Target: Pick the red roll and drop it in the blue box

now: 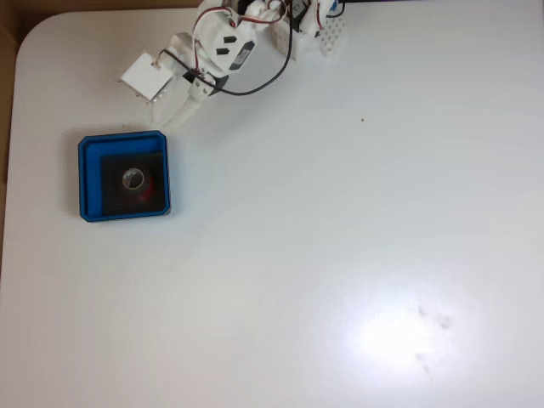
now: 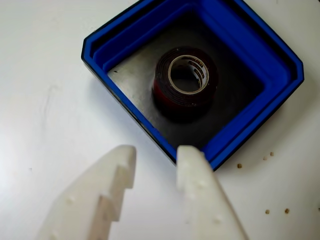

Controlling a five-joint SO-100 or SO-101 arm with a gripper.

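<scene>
Spread and empty, the hand [image 2: 156,162] shows in the wrist view as 2 white fingers [image 2: 100,195] rising from the lower edge of the frame, with a clear gap of bare bench between their tips. The right fingertip lies over the near rim of the blue box [image 2: 250,40]; whether it touches the rim cannot be told. The left fingertip sits over the white bench [image 2: 45,100] just outside that rim.

In the fixed view the hand [image 1: 174,115] points down and to the left from the white arm [image 1: 223,47] at the upper left of the frame, its tip just above the upper right corner of the blue box [image 1: 87,183]. Here the fingers are too small and pale against the bench [image 1: 340,255] to show the gap between them.

The red roll [image 2: 186,80] lies flat on the dark floor of the blue box, hollow centre facing up, near the middle of the tray and apart from all 4 walls. It sits above the fingertips in the wrist frame, separated from them by the box rim. The wrist view makes out its pale inner core and dark red side. In the fixed view the red roll [image 1: 144,189] is a small pale ring with a hint of red at its lower right.

A few small brown crumbs [image 2: 239,165] lie on the bench at the lower right of the wrist view. Black and red cables [image 1: 263,81] loop beside the arm in the fixed view.
</scene>
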